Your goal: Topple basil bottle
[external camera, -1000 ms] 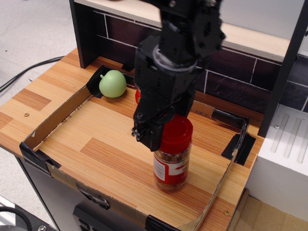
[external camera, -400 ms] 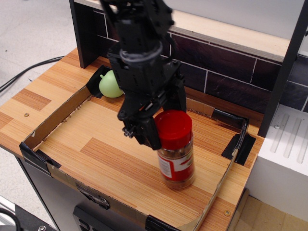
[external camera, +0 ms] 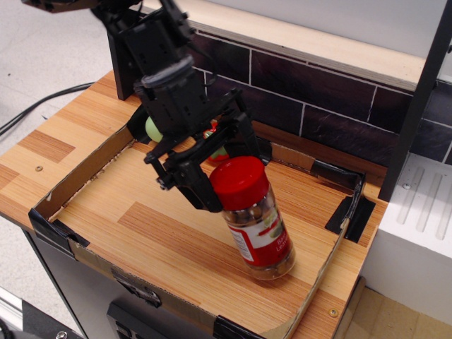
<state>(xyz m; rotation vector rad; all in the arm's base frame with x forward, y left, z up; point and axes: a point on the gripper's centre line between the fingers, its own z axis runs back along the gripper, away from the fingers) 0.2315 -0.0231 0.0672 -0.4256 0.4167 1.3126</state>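
The basil bottle (external camera: 260,229), a clear jar with a red lid and a red-white-green label, stands in the cardboard-rimmed tray (external camera: 83,171) and leans, its lid tipped toward the upper left while its base rests near the tray's right front. My black gripper (external camera: 220,168) is open and comes down from the upper left. Its jaws straddle the red lid, with one finger (external camera: 192,192) at the lid's left and the other behind the lid. I cannot tell whether both fingers touch it.
A green ball (external camera: 151,128) sits at the tray's back left corner, mostly hidden by my arm. A small red toy tomato (external camera: 215,153) shows between my fingers. A dark brick wall (external camera: 318,85) runs behind. A white block (external camera: 418,233) stands at the right.
My arm has tilted to the left, with the gripper still at the bottle's lid. The bottle, upright before, now leans with its lid to the left, and its base has slid to the right.
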